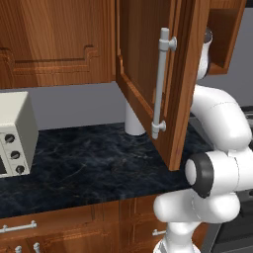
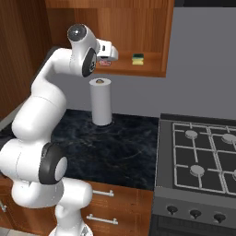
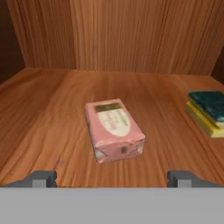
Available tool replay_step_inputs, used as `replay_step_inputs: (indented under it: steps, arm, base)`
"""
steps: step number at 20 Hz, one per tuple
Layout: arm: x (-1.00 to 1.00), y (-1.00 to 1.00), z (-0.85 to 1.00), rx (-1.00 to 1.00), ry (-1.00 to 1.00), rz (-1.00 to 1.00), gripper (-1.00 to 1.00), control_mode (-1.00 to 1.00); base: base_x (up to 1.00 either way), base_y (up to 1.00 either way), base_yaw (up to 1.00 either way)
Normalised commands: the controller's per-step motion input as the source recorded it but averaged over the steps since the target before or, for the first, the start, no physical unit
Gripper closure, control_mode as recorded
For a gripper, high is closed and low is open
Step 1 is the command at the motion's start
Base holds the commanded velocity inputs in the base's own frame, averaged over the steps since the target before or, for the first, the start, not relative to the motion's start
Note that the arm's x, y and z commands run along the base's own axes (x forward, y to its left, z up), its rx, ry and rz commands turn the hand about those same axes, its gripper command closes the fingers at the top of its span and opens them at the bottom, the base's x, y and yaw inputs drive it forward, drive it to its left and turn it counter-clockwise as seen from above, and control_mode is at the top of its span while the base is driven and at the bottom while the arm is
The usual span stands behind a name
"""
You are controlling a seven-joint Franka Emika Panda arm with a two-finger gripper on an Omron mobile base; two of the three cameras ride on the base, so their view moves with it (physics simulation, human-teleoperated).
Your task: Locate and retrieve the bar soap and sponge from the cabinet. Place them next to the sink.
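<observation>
Claw (image 3: 112, 178) wide open, holding nothing; soap (image 3: 114, 130) just ahead, centred, sponge (image 3: 208, 111) further right. Closing early risks pushing soap deeper.

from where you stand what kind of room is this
A kitchen, and a simulated one by its rendered look. A gas stove sits beside a dark marble countertop holding a paper towel roll, a toaster oven stands further along, and the open wooden cabinet shelves bar soap and a sponge.
</observation>
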Motion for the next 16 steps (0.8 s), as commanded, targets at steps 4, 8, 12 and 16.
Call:
replay_step_inputs:
  steps: [4, 8, 12, 16]
  arm:
    - [0.42, -0.03, -0.06, 0.0, 0.0, 0.0, -1.0, -1.0]
    - [0.34, -0.09, -0.08, 0.0, 0.0, 0.0, -1.0, -1.0]
    - [0.16, -0.02, -0.15, 0.0, 0.02, 0.0, -1.0, -1.0]
    - [0.05, 0.0, -0.18, 0.0, 0.04, 0.01, -1.0, -1.0]
  base:
    - [0.0, 0.0, 0.0]
    - [0.0, 0.0, 0.0]
    - [0.0, 0.0, 0.0]
    - [0.0, 0.0, 0.0]
